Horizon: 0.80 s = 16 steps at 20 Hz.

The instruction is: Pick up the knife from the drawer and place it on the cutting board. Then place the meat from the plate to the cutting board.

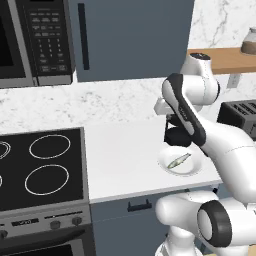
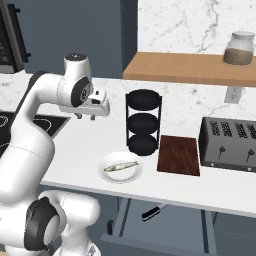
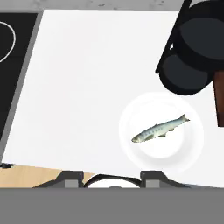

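Silvery meat point(image 3: 160, 128) on white plate point(image 3: 192, 151), bare cutting board point(image 2: 179, 154)

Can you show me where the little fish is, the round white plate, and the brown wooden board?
Small silvery fish-shaped meat point(image 3: 160, 129): hand view, middle of its body.
Round white plate point(image 3: 144, 157): hand view, bare rim below the fish.
Dark reddish-brown wooden cutting board point(image 2: 179, 154): right base view, centre of its top.

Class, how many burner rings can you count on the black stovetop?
4: on the stovetop, two full burner rings, and two cut off at the left edge. More may lie out of frame.
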Available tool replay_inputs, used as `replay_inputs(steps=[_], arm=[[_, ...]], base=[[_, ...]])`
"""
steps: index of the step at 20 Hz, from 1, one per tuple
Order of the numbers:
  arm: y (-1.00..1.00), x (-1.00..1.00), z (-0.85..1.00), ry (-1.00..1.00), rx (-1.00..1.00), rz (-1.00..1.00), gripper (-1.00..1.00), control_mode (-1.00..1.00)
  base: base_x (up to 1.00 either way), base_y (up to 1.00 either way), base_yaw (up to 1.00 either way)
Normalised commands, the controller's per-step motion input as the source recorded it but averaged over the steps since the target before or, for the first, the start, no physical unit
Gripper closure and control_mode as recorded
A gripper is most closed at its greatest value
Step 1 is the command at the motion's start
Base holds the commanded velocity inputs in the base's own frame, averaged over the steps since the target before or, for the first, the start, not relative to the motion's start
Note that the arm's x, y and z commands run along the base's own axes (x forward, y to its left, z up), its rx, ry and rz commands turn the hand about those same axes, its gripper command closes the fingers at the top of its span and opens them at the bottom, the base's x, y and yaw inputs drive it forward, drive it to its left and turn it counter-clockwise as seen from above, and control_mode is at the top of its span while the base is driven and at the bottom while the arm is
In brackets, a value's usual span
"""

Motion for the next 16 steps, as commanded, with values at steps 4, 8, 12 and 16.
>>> replay_inputs(steps=[4,8,12,16], arm=[[0.06,0.00,-0.25,0.02,-0.09,-0.07,-1.00,-1.00],[0.00,0.00,-0.30,0.11,0.01,-0.20,-1.00,-1.00],[0.00,-0.03,-0.06,0.13,0.02,-0.10,-1.00,-1.00],[0.00,0.00,0.00,0.00,0.00,0.00,-1.00,1.00]], base=[[0.00,0.00,0.00],[0.00,0.00,0.00],[0.00,0.00,0.00],[-0.09,0.14,-0.09]])
